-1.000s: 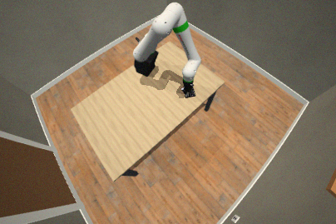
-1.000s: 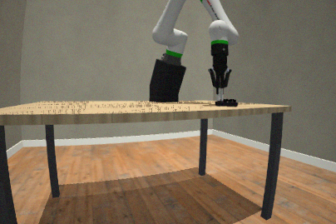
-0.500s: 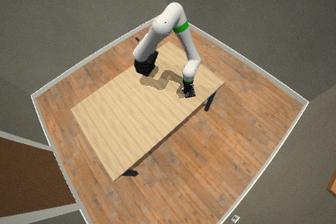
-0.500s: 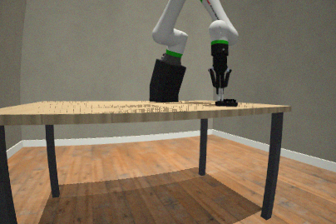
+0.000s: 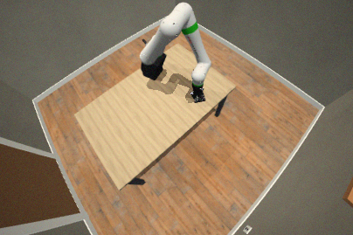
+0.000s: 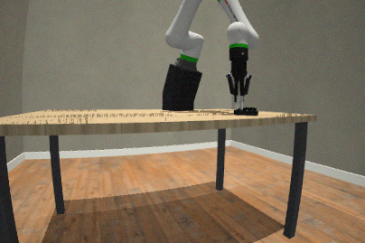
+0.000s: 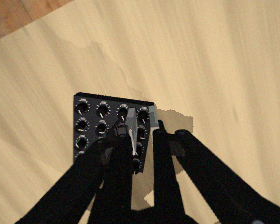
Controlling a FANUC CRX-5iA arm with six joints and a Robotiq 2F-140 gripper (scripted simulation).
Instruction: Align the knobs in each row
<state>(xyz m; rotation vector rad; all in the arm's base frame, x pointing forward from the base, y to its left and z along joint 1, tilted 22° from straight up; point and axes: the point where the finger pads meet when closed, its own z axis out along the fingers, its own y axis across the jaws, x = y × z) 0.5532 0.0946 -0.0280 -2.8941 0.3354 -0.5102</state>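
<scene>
The black knob box [image 7: 92, 117] [image 6: 247, 112] stands flat on the wooden table [image 5: 131, 122] [image 6: 90, 117] [image 7: 217, 60], near its right end. In the wrist view several round knobs with white lines show in rows, and the fingers hide the box's lower left and middle part. My gripper [image 7: 143, 116] [image 6: 239, 103] [image 5: 197, 94] points straight down just above the box's right side. Its fingers stand nearly together with a narrow gap and hold nothing. The knob marks and names are too small to read.
The arm's dark base [image 5: 151, 69] [image 6: 182, 87] stands on the table's far edge, left of the box. The table's right edge lies close beyond the box. Wooden floor [image 5: 245, 144] surrounds the table.
</scene>
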